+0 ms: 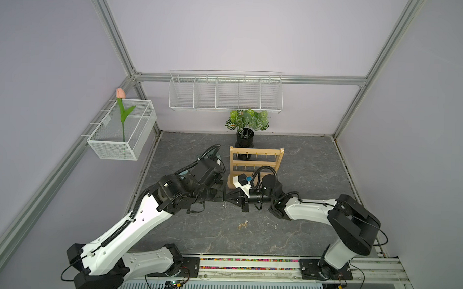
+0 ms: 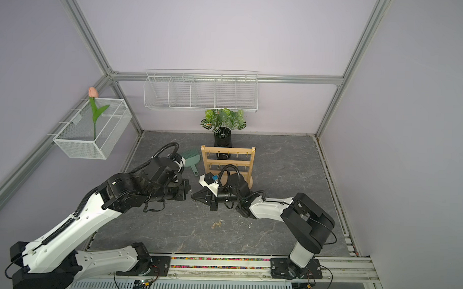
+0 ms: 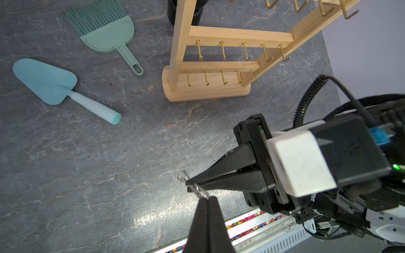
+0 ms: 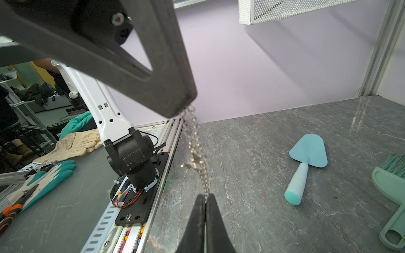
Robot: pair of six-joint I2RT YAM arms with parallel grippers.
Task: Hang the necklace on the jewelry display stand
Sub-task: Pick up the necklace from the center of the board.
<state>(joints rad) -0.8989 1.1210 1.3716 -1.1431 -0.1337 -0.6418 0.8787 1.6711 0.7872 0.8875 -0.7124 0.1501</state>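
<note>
Setting: grey marble-look tabletop [image 1: 303, 166], lilac walls, alu frame; white wire baskets [image 1: 225, 93] on back wall.
Jewelry display stand [image 1: 256, 151]: upright, mid-back of tabletop, just in front of potted plant [image 1: 248, 122]; light wood, gold hooks [image 3: 222, 50] in rows on crossbars.
Necklace [image 4: 195, 151]: silver chain, off the stand, held in air over tabletop in front of left end of stand base; short stretch strung between L gripper [image 3: 207, 198] and R gripper [image 4: 205, 197]; small lump midway, clasp or tangle, can't tell.
L gripper: clenched on the chain, fingers pressed together.
R gripper: clenched on the chain too, fingers together; tip nearly meets L tip, arms facing each other in both top views.
Clutter: teal hand brush [image 3: 107, 32] + light-blue trowel [image 3: 46, 81] flat on tabletop, left of stand, apart from each other; small gold-toned piece [image 1: 243, 225] nearer the front edge, well apart from grippers, too small to ID.
Side wall: pink tulip [image 1: 120, 93] standing in mesh basket [image 1: 113, 149].
</note>
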